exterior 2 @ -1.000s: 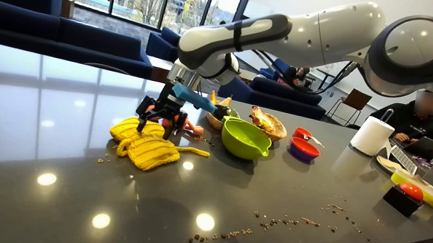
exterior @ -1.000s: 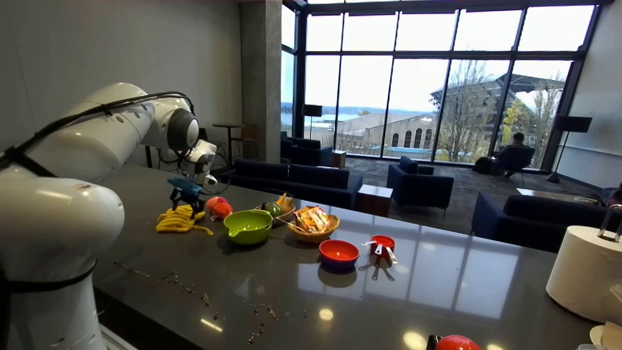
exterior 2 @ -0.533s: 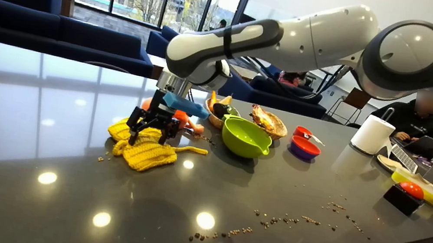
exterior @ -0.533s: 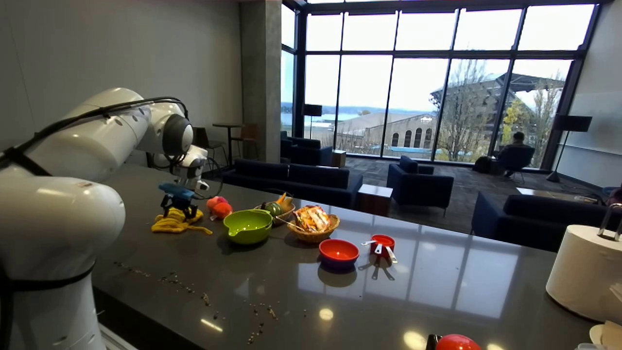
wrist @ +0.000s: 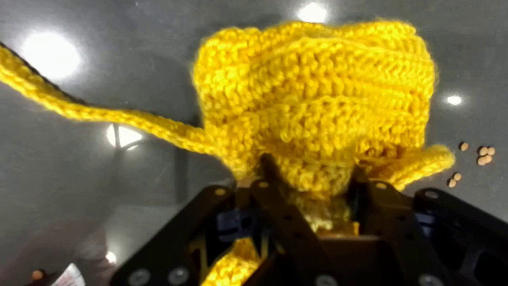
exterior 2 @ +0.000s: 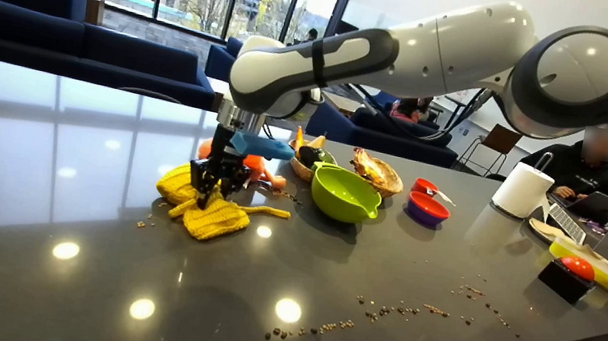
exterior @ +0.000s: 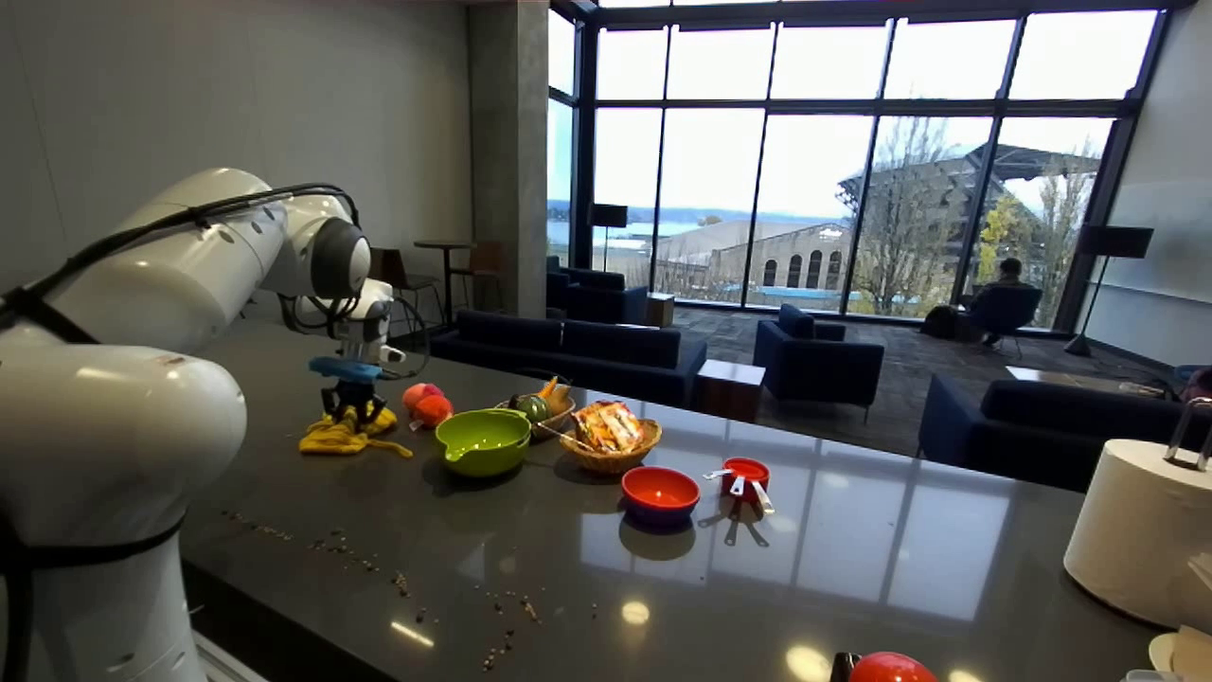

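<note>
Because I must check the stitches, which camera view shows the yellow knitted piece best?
The wrist view: the yellow knitted piece is largest there, its stitches distinct, though the pincer hides part and the frame cuts off its strap. Both exterior views show it smaller, strap end included, the pincer blocking some of it.

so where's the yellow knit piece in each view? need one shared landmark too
In an exterior view: yellow knit piece left of centre, below mid-height, left of the green bowl.
In an exterior view: yellow knit piece again left of centre, below mid-height, left of the bowl.
Wrist view: yellow knit piece large, top to middle, slightly right of centre.
Shared landmark: gripper, at the piece in all three.
</note>
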### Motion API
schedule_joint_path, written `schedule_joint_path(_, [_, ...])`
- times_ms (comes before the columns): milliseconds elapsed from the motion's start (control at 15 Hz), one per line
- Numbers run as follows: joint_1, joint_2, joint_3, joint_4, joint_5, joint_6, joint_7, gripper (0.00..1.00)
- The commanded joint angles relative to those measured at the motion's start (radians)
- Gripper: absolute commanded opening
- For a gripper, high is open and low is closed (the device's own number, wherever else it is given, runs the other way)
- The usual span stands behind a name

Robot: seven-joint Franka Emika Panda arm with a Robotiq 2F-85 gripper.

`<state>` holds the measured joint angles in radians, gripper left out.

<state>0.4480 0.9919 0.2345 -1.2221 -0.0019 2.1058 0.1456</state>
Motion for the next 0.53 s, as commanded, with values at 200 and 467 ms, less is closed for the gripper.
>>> schedule_joint_path(200, [0.041, -0.032, -0.028, -0.001, -0.061, -0.024, 0.025, 0.04])
schedule_joint_path(467, [0.051, -0.084, -0.045, -0.045, -0.093, -0.03, 0.055, 0.04])
